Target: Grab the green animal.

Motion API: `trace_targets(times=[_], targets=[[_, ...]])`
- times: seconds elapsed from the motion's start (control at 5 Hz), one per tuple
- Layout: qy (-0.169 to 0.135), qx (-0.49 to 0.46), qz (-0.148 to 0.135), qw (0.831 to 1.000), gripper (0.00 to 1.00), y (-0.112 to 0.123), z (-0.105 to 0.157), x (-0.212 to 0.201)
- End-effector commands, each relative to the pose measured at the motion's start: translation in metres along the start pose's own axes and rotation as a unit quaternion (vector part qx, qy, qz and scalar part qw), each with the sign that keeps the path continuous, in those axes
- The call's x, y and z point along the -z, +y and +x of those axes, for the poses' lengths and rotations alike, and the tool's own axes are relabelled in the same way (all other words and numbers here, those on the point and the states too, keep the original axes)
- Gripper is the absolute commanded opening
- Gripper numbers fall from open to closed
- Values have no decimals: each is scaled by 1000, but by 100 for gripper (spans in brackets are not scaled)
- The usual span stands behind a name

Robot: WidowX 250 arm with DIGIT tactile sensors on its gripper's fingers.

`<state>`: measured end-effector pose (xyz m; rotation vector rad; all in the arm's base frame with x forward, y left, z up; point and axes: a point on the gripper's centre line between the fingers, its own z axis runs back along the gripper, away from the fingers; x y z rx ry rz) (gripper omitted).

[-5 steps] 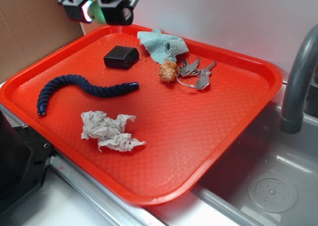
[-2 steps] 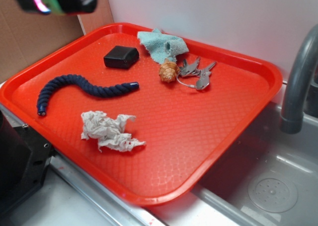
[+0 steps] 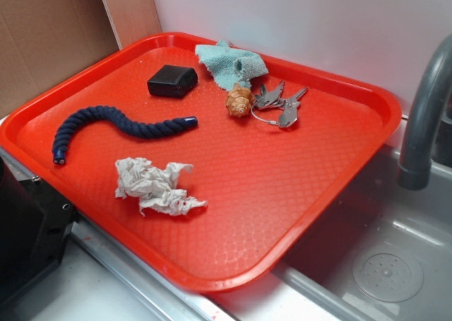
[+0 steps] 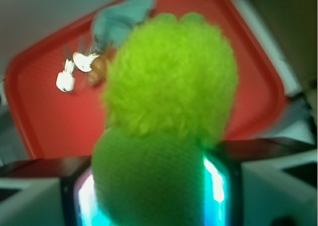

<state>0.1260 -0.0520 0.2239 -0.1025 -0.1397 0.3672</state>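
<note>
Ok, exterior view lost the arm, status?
Gripper shut on fuzzy yellow-green plush animal, seen by wrist. Toy lifted above red plastic tray. Nothing in the way.

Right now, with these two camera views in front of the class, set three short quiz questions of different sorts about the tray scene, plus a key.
1. True or false: the green animal is lying on the red tray.
2. Which thing lies nearest the shell? A) keys B) rope C) crumpled paper
3. Fill in: in the wrist view, the end effector is shut on the ______.

Key: 1 false, it sits between the end effector's fingers, above the tray. 2 A. 3 green animal.
</note>
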Motion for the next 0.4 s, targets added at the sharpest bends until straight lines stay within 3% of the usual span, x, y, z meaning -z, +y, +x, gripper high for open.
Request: trace_targets(times=[0.0,0.2], targets=[[-33,50,4,998,0,2,-13,-20],[-15,37,5,999,0,5,-7,-16]])
